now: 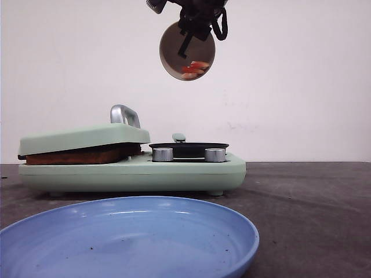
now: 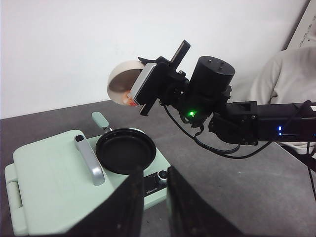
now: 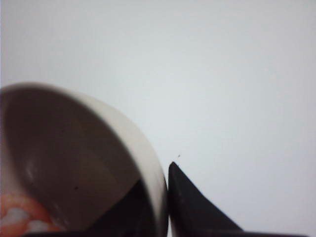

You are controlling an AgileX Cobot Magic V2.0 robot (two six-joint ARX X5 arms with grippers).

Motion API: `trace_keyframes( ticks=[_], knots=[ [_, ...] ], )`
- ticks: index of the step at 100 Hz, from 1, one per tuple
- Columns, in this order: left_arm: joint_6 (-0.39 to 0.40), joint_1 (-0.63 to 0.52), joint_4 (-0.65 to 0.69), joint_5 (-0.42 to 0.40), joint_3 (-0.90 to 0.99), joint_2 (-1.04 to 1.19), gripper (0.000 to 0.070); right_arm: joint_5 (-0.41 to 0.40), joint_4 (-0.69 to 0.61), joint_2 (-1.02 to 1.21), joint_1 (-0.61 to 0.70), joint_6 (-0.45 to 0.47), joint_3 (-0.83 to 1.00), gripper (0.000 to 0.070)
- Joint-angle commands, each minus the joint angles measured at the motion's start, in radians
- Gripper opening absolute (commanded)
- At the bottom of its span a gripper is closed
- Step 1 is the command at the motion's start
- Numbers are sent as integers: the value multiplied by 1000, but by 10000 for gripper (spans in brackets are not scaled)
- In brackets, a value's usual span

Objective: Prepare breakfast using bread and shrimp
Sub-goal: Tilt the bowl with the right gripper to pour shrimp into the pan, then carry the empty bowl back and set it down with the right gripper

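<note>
Pinching the bowl (image 1: pixel 186 51) rim, our right gripper (image 3: pixel 165 197) jaws hold it tilted over the pan (image 2: pixel 125 150); shrimp (image 1: pixel 194 69) look light, slippery; left gripper (image 2: pixel 154 197) jaws slightly apart, empty; bread (image 1: pixel 81 155) soft, under the lid (image 1: pixel 81 139).

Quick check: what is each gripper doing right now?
Left gripper: holding nothing; jaws slightly apart.
Right gripper: closed on the rim of the tilted bowl of shrimp.

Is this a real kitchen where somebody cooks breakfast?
Probably not a home kitchen; it looks like a robot test bench. A mint green breakfast maker and a blue plate sit on a dark table against a bare white wall, and the right gripper holds a bowl.
</note>
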Motion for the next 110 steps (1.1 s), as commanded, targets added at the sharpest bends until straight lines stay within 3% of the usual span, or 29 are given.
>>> trace_keyframes(
  ticks=[1,42,75,91,110],
  knots=[
    [20,-9,6,-2,18,5,0,-5,32,21,7,-26,29,0],
    [23,-19,-31,-2,18,0,0,-50,151,21,4,-85,29,0],
    [23,-19,-38,-2,18,-3,0,-37,151,21,4,-76,29,0],
    [23,-19,-37,-2,18,-8,0,77,82,9,3,142,30,3],
    [23,-19,-32,-2,18,-8,0,116,-369,-98,-53,615,30,4]
  ],
)
